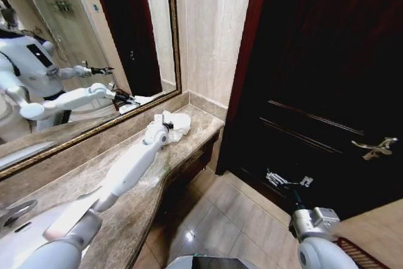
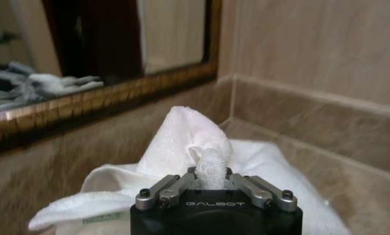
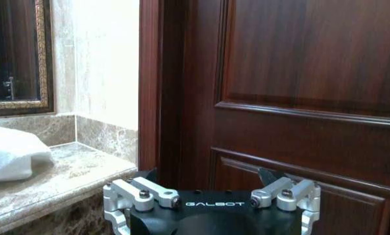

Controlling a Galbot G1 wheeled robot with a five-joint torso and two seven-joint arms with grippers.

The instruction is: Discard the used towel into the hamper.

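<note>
My left claw (image 2: 211,188) is pinched shut on a raised fold of the towel (image 2: 247,161), which lies on the bench (image 1: 126,218) right under it. It looks soft, light and floppy; the bunched peak holds best. My right claw (image 3: 211,196) hangs spread apart by the door (image 3: 300,73).

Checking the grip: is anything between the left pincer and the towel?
Nothing. In the left wrist view, the left pincer is shut directly on a fold of the white towel on the marble counter.

White towel (image 1: 174,124), crumpled (a fold pinched up), on countertop (image 1: 135,209)
</note>
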